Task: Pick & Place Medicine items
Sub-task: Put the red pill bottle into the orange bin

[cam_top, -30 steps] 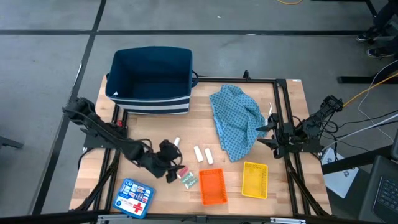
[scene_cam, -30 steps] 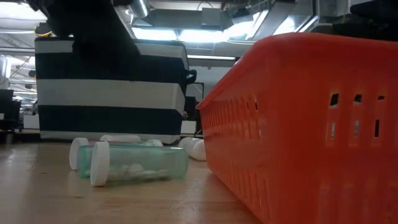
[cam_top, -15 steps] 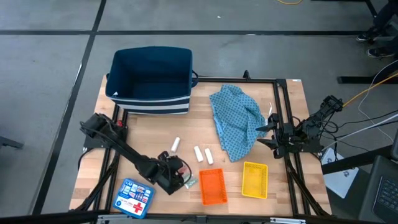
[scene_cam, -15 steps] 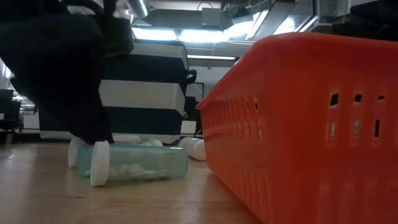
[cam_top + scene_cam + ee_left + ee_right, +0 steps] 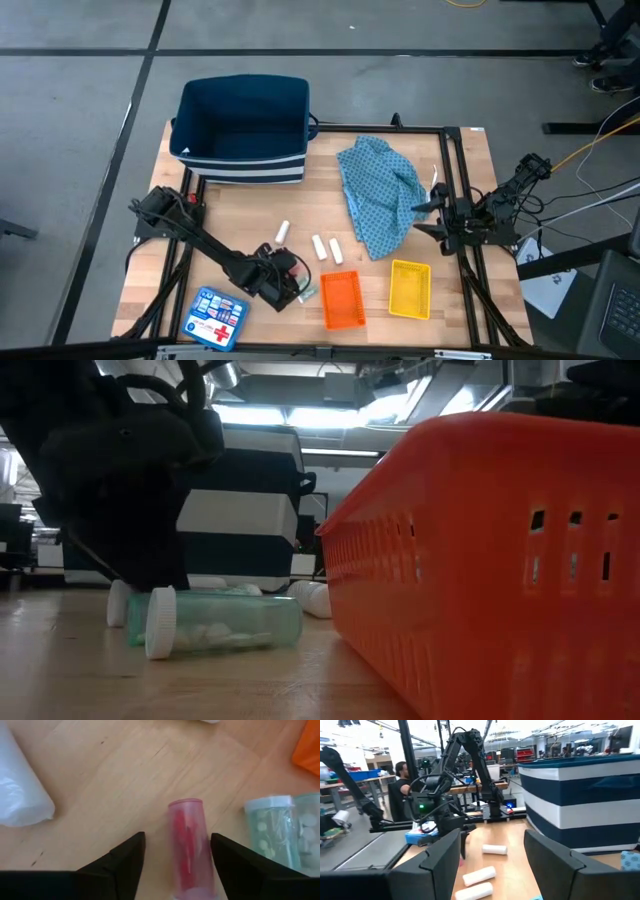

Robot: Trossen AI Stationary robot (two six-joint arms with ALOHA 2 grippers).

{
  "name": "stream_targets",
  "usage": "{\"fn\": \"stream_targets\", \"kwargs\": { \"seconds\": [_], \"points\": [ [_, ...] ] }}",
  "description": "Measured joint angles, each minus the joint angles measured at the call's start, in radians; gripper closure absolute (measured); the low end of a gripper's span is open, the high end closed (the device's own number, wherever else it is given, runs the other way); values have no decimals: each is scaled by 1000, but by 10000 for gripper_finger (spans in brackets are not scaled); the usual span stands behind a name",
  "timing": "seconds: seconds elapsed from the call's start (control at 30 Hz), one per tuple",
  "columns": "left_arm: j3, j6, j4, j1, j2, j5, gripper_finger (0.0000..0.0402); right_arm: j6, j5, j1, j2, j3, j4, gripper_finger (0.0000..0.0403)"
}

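Left gripper low over the wooden table, jaws spread wide, red vial lying on the wood between the two fingers, green vial just beside it, orange tray nearby, right gripper parked by the cloth, jaws apart.

I read even overhead light on the bench, shadows soft. Ceiling lights glare in the low view; the orange tray is blurred. Left wrist fingers are out of focus.
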Motion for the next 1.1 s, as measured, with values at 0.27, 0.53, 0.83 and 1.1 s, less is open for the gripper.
{"fn": "stream_targets", "kwargs": {
  "seconds": [0.27, 0.53, 0.83, 1.1],
  "points": [
    [-1, 42, -32, 10, 0, 5, 258, 33, 0, 0, 0, 0, -3, 183],
    [-6, 172, -10, 23, -110, -23, 307, 33, 0, 0, 0, 0, -3, 183],
    [-4, 620, 364, 48, -256, -49, 305, 30, 0, 0, 0, 0, -3, 183],
    [-4, 827, 595, 133, -205, 131, 304, 31, 0, 0, 0, 0, -3, 183]
  ]
}}
